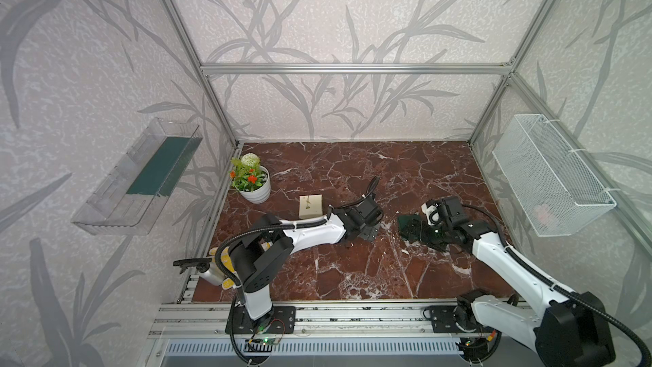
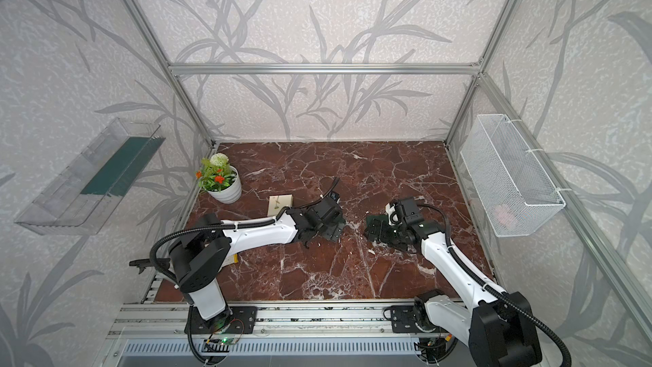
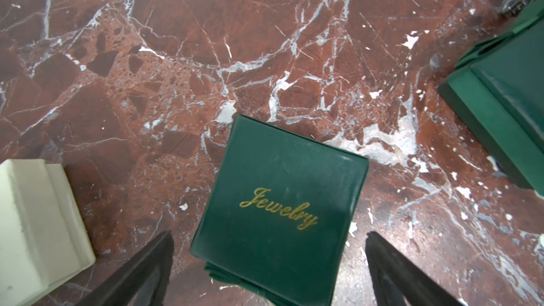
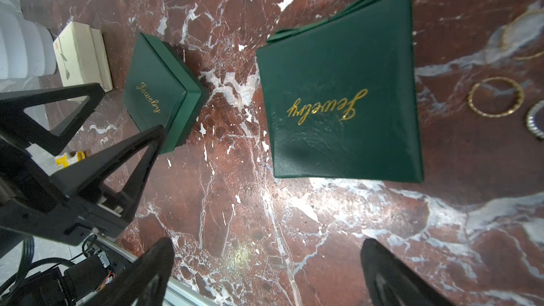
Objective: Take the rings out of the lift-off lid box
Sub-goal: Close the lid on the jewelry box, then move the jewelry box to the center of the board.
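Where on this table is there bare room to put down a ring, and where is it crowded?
Free: the far marble between the back wall and the boxes, beside the flower pot; also the near marble along the front rail. Crowded: the middle band, holding the cream box, left green box, right green box and rings.

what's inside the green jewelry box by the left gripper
Nothing inside shows: the green jewelry box is closed, so only its top with gold lettering is seen. Rings lie loose on the table beside the other green box.
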Controlling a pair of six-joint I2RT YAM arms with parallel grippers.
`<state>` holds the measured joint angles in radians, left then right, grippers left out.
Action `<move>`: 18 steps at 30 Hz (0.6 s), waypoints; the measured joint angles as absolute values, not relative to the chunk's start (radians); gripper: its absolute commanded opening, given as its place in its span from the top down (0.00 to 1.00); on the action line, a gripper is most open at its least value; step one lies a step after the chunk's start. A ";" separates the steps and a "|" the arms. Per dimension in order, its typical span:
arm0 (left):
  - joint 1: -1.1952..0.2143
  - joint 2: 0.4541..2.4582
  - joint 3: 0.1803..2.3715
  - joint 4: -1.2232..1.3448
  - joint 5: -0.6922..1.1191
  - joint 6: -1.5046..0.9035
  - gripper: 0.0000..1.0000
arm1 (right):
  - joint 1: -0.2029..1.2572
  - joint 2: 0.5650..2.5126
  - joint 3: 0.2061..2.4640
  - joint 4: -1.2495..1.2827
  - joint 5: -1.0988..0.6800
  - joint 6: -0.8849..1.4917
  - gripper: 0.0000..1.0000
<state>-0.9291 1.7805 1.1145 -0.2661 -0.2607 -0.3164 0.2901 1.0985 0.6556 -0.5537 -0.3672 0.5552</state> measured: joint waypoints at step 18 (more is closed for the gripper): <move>-0.943 1.869 1.147 -0.242 -0.320 -0.284 0.01 | 0.290 1.063 0.677 -0.646 -0.295 0.537 0.01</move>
<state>-0.9432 1.8687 1.1465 -0.2424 -0.3202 -0.2844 0.2897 1.0634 0.6765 -0.6460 -0.2947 0.5369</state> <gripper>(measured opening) 0.994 0.993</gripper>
